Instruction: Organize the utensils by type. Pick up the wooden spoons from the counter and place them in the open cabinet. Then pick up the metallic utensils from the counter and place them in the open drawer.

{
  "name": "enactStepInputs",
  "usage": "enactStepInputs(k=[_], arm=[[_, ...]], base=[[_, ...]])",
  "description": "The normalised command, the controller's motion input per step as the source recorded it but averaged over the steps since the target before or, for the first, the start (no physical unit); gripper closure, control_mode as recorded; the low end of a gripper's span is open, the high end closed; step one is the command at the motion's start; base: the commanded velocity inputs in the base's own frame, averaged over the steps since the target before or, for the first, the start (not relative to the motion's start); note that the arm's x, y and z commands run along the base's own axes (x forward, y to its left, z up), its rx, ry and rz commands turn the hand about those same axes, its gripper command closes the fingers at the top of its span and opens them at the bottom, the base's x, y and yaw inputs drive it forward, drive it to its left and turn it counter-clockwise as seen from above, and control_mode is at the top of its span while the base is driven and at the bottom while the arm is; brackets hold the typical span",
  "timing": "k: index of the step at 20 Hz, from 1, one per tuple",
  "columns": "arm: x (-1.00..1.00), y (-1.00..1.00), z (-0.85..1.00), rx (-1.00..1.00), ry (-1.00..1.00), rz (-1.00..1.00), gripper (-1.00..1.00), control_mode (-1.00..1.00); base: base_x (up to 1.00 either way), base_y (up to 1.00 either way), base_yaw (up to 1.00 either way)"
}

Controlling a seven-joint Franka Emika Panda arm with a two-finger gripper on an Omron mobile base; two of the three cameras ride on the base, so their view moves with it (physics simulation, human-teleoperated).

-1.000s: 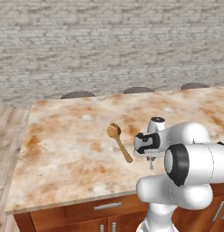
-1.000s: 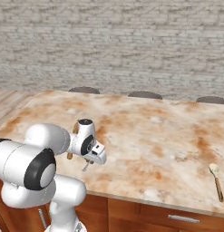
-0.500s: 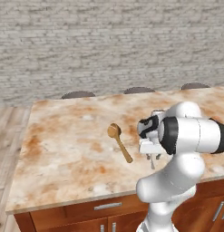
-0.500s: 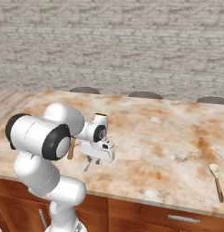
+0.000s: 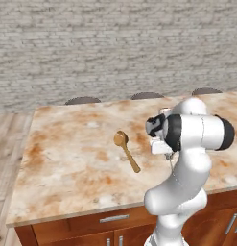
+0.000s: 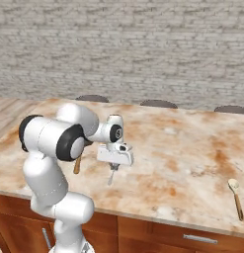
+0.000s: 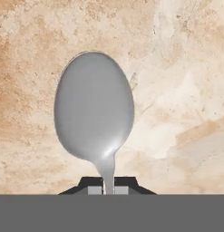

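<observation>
Silver teaspoon (image 7: 94, 108): you have the claw (image 7: 109, 190) clamped on its handle, above the worktop (image 7: 186, 68).

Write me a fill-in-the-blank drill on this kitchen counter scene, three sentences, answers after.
1. The gripper is shut on the handle of a silver ____.
2. A wooden spoon lies on the counter to the arm's ____.
3. The wall behind the counter is made of grey ____.

Missing words: teaspoon; left; brick
</observation>
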Motion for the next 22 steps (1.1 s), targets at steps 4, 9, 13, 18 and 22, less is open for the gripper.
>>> enactStepInputs(k=[4,9,13,18,22], arm=[[-0.43,0.01,0.19,-0.05,-0.75,0.27,1.00,-1.00],[-0.22,0.00,0.83,-0.05,-0.43,0.23,1.00,-1.00],[0.11,0.00,1.00,0.00,0.09,0.14,1.00,-1.00],[0.04,0.00,1.00,0.00,0.11,0.15,1.00,-1.00],[0.00,0.00,0.93,0.00,0.08,0.13,1.00,-1.00]], base=[[0.00,0.00,0.00],[0.00,0.00,0.00],[0.00,0.00,0.00],[0.00,0.00,0.00],[0.00,0.00,0.00]])
